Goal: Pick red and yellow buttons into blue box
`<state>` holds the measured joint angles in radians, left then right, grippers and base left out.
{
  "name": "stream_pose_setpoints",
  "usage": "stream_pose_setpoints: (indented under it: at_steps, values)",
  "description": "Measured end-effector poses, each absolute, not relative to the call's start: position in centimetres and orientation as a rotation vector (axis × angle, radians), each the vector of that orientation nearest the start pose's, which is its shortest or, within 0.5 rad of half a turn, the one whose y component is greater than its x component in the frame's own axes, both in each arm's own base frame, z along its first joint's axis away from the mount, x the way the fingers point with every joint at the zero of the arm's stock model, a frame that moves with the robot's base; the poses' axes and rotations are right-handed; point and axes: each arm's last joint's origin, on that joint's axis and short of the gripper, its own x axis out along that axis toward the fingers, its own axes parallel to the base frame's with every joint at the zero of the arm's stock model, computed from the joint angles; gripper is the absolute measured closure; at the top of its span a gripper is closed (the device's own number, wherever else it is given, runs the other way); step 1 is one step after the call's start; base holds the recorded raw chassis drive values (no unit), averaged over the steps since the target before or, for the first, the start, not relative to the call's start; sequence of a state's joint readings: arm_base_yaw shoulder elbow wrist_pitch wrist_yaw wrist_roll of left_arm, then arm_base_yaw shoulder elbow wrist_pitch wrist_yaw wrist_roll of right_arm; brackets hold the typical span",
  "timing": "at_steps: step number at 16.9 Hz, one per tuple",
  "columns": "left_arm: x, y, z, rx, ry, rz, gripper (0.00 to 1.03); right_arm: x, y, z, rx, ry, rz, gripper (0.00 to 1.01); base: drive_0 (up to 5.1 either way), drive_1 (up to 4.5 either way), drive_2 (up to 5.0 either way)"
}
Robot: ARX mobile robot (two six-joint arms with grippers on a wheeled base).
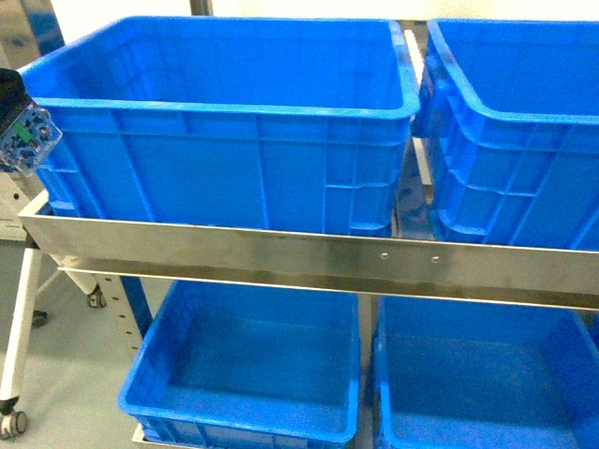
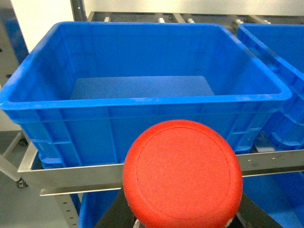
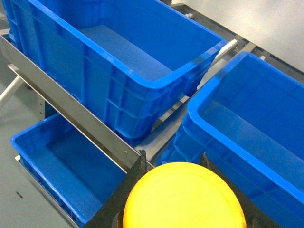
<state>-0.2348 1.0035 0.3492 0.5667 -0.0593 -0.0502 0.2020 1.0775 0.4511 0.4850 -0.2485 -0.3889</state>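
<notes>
The red button's cap (image 2: 183, 173) fills the bottom of the left wrist view. My left gripper (image 2: 183, 211) is shut on it, with black fingers (image 2: 118, 213) showing on both sides. It hangs in front of the blue box (image 2: 142, 99), outside its near wall and above the steel shelf rail. In the head view the clear button base (image 1: 26, 136) shows at the far left edge, beside the blue box (image 1: 225, 103). My right gripper (image 3: 173, 160) is shut on the yellow button (image 3: 183, 197), in front of the blue box (image 3: 142, 78) and a neighbouring crate. The box's floor is bare.
A second deep blue crate (image 1: 524, 122) stands to the right on the same steel shelf (image 1: 281, 253). Two more blue crates (image 1: 253, 374) sit on the lower level. A white cart leg with a castor (image 1: 14, 421) stands at the lower left.
</notes>
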Motion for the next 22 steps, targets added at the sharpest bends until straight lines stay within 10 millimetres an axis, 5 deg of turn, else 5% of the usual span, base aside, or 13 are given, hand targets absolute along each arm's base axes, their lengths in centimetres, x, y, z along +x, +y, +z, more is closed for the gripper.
stream_pose_setpoints:
  at_steps: [10, 22]
  values:
    - [20.00, -4.64, 21.61, -0.037, 0.092, -0.177, 0.79, 21.75, 5.20, 22.75, -0.378, 0.052, 0.474, 0.72, 4.8, -3.40, -1.2]
    - [19.97, -4.69, 21.69, -0.038, 0.086, -0.181, 0.79, 21.74, 5.18, 22.79, -0.379, 0.051, 0.468, 0.72, 0.0, 0.90, -0.9]
